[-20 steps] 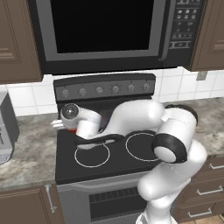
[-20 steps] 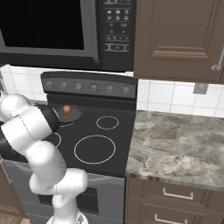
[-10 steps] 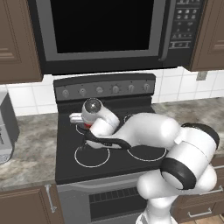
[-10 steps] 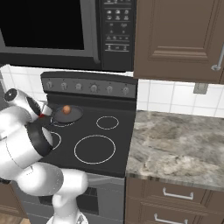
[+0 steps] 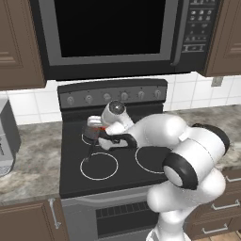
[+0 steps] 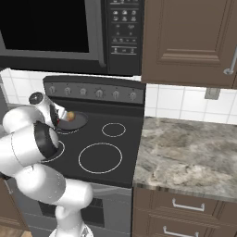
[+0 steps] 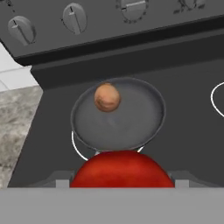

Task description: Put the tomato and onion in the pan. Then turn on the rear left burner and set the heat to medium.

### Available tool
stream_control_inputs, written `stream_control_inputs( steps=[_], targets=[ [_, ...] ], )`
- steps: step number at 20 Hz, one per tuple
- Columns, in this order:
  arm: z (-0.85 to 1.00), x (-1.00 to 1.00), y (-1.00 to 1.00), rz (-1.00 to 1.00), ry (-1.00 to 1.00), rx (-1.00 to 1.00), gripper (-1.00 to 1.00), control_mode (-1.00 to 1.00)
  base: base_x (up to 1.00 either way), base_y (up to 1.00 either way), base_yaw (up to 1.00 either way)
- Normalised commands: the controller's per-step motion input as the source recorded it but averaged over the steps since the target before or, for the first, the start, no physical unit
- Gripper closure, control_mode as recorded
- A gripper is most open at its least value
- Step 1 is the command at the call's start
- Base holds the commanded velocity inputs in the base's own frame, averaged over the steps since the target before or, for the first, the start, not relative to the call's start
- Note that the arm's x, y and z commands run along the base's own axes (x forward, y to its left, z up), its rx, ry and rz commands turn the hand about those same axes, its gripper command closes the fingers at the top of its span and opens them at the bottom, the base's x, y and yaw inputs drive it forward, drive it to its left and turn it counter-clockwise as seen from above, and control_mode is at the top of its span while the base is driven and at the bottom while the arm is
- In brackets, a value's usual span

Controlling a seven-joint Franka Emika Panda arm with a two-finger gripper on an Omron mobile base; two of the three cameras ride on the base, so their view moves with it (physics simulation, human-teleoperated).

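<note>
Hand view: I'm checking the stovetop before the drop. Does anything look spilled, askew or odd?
Nothing stands out. The onion lies in the pan, which sits flat over the rear left burner. The tomato is held between the jaws, short of the pan.

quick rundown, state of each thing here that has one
tomato: held in the end effector, not yet in the pan
onion: resting inside the pan
pan: on the rear left burner, holding the onion
end effector: shut on the tomato, near the pan's edge
stove knobs: most pointers near upright, third from the left turned sideways, setting unclear
microwave: door shut, window dark
</note>
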Motion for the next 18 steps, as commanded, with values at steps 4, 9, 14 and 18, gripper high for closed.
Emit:
stream_control_inputs(
  steps=[4, 9, 14, 18],
  targets=[
    [-0.01, 0.88, 0.0, 0.0, 0.18, 0.0, 1.0, -1.0, 0.0, 0.0, 0.0],
    [-0.3, 0.72, 0.0, 0.0, 0.25, 0.0, 1.0, -1.0, 0.0, 0.0, 0.0],
    [-0.46, 0.54, 0.01, 0.0, 0.25, 0.0, 1.0, -1.0, 0.0, 0.0, 0.0],
    [-0.38, 0.53, 0.05, 0.0, 0.2, 0.0, 1.0, -1.0, 0.0, 0.0, 0.0]
  ],
)
